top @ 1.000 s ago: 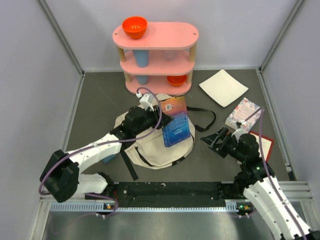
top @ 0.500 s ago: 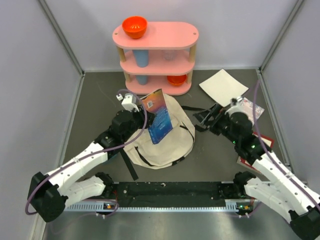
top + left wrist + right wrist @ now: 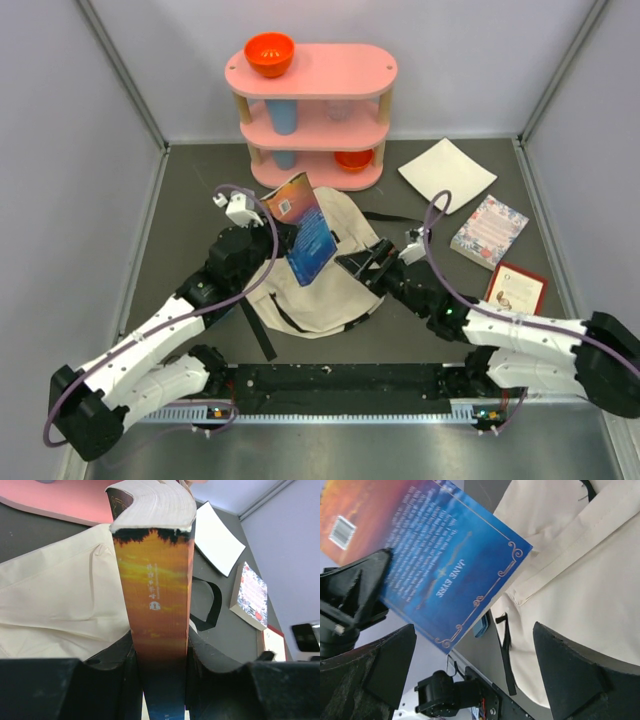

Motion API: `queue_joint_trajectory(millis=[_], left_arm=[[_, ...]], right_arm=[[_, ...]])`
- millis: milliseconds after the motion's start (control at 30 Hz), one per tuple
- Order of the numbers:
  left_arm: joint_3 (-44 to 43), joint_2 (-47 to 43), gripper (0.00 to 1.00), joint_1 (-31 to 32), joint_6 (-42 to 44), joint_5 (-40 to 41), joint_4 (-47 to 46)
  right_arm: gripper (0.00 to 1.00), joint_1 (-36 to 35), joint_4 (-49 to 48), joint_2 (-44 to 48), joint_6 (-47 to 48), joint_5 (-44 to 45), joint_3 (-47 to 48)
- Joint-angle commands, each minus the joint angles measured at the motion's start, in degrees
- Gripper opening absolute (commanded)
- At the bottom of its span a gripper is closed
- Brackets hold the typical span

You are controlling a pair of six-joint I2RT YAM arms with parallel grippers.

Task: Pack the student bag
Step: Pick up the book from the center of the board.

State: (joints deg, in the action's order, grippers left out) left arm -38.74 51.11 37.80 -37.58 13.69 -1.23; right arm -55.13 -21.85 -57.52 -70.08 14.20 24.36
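The student bag (image 3: 325, 300) is a cream backpack with black straps, lying flat in the middle of the table. My left gripper (image 3: 272, 240) is shut on a thick paperback book (image 3: 303, 228) with a blue and orange cover, held up on edge over the bag's left part. In the left wrist view the book's spine (image 3: 155, 580) runs up between the fingers (image 3: 117, 655), with the bag (image 3: 60, 595) behind it. My right gripper (image 3: 365, 262) hangs open over the bag's right side. The right wrist view shows that gripper (image 3: 475, 672) with nothing in it, facing the book's back cover (image 3: 435, 555) and the bag (image 3: 570, 580).
A pink three-tier shelf (image 3: 312, 110) stands at the back, with an orange bowl (image 3: 269, 53) on top and a blue cup (image 3: 283, 117) inside. A white square sheet (image 3: 447, 174), a floral book (image 3: 488, 230) and a red-framed book (image 3: 516, 289) lie to the right.
My left gripper has carried the book leftward and stood it more upright above the bag. The right arm has swung in from the right side to the bag, still open.
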Motion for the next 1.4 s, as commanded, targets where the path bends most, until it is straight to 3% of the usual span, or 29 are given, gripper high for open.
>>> queue_joint_trajectory(millis=[0, 300, 433, 600, 900, 1067, 1367], left_arm=[[-1.95, -3.39, 0.00, -0.54, -2.58, -2.87, -13.71], [-1.61, -1.01, 0.00, -3.61, -8.47, -15.54, -19.68], [-0.90, -1.28, 0.00, -5.63, -9.79, -18.43, -21.62], [1.03, -0.58, 0.00, -8.00, -15.32, -23.54, -25.92], [3.58, -0.31, 0.00, -8.62, -20.94, -26.08, -28.73], [7.18, 0.04, 0.00, -8.62, -25.51, -28.28, -34.79], [8.95, -2.68, 0.00, -9.06, -24.64, -23.10, -38.75]], right_arm=[[0.99, -1.82, -20.23, -7.33, -5.06, 1.45, -0.89], [0.99, -3.66, -50.01, -21.84, -6.81, 1.53, -5.28], [0.99, -3.66, -55.58, -26.94, -8.57, 1.10, -5.47], [0.99, -3.66, -69.10, -36.86, -7.09, 0.92, -4.14], [0.99, -3.31, -70.26, -36.26, -1.64, 0.23, -2.92], [0.99, -2.79, -70.35, -35.56, 0.55, -2.24, -1.69], [0.99, -3.05, -70.35, -34.50, 1.18, -2.77, -2.47]])
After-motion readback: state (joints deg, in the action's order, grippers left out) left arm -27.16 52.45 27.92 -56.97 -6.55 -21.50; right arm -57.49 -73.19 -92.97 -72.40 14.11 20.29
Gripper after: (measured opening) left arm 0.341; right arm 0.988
